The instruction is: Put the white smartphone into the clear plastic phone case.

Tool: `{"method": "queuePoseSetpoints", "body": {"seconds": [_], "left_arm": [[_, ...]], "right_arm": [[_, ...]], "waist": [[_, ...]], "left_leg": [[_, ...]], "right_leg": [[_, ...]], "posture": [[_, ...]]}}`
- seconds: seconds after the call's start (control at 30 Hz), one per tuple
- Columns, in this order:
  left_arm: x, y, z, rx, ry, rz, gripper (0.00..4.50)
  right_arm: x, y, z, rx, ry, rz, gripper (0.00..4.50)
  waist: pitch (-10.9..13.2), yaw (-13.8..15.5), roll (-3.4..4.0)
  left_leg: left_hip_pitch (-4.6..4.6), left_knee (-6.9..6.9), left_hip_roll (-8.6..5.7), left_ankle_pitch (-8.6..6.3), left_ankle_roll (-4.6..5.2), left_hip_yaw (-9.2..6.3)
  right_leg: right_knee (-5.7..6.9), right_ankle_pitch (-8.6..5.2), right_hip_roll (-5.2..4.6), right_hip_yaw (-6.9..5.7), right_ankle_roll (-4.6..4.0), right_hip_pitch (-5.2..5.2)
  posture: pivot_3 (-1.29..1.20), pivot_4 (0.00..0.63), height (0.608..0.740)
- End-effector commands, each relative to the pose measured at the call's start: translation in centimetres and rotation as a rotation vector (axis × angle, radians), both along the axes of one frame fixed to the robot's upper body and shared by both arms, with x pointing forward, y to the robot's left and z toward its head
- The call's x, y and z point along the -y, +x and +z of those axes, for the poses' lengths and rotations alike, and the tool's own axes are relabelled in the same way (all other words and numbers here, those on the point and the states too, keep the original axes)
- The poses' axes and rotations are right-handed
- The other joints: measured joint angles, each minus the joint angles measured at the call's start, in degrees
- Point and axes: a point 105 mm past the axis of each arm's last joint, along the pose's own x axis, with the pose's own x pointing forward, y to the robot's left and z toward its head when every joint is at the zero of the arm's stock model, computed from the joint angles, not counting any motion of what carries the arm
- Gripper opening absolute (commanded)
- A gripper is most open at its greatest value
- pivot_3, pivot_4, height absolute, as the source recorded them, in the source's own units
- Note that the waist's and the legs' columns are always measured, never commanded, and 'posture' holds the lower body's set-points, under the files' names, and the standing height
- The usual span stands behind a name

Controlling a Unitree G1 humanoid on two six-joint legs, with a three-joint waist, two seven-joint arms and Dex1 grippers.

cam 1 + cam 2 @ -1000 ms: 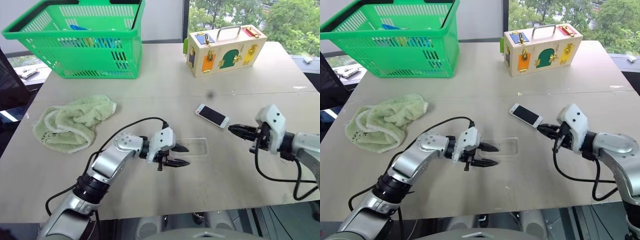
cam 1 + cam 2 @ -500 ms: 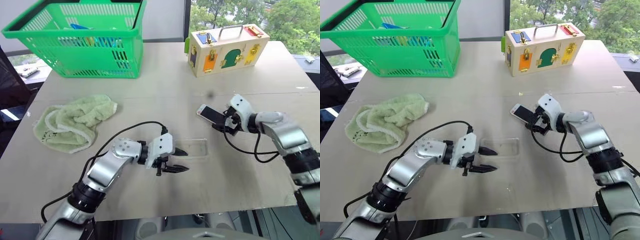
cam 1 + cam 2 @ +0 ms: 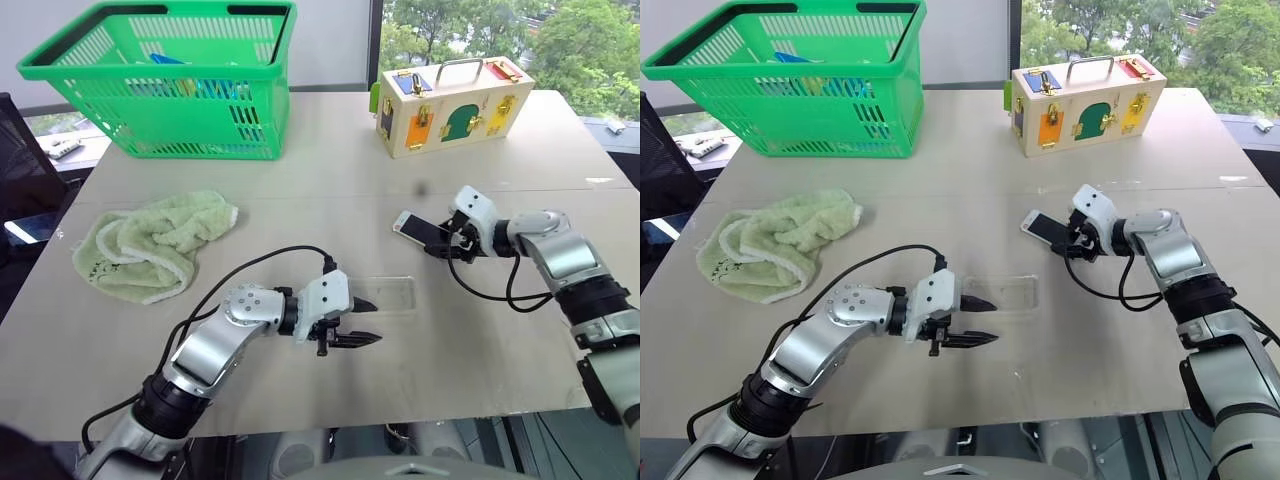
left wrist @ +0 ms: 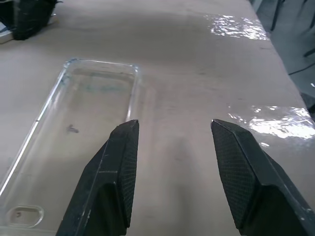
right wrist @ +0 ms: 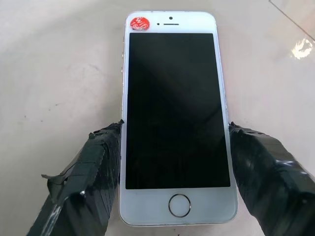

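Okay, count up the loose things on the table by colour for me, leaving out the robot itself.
Green: 2, the basket and the towel
White: 1, the white smartphone
Clear: 1, the clear plastic phone case
Wood with coloured panels: 1, the latch box
Total: 5

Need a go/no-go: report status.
Right pincer straddles white smartphone, jaws clamped on it. Left pincer open beside clear case. Nothing in the way.
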Motion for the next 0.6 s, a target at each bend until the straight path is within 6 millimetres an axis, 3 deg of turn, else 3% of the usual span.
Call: {"method": "queuePoseSetpoints", "body": {"seconds": [0.03,0.27,0.47,0.6], "left_arm": [[0.5,-0.2,1.2,0.045,-0.038,-0.004,2.39],[0.2,-0.2,2.8,0.053,-0.087,0.014,2.39],[-0.6,-0.1,4.9,0.062,-0.118,0.042,2.39],[-3.3,-0.2,6.2,0.033,-0.154,0.102,2.39]], "right_arm": [[0.4,-1.2,0.1,0.012,0.042,0.028,2.9],[-1.1,-4.3,4.5,0.111,0.159,0.116,2.75],[-3.5,-6.9,5.9,0.143,0.14,0.203,2.75],[-6.1,-9.5,4.7,0.147,0.022,0.368,2.75]], "waist": [[0.0,0.1,0.0],[0.0,-0.2,0.06],[0.1,0.0,0.06],[0.1,-0.3,0.06]], "left_leg": [[-0.01,-0.06,0.0,0.0,0.0,0.0],[-0.57,-0.26,0.01,0.0,0.0,0.0],[-0.85,-0.22,0.02,0.01,0.0,-0.03],[-0.86,-0.2,0.03,0.01,-0.01,0.0]], "right_leg": [[-0.04,0.0,0.0,-0.01,0.0,-0.02],[-0.21,0.02,0.02,-0.01,0.04,-0.55],[-0.13,0.02,0.09,-0.04,0.05,-0.88],[-0.14,0.01,0.09,-0.02,0.04,-0.89]], "posture": [[0.0,0.15,0.74],[0.0,0.15,0.74],[0.0,0.15,0.74],[0.0,0.15,0.74]]}}
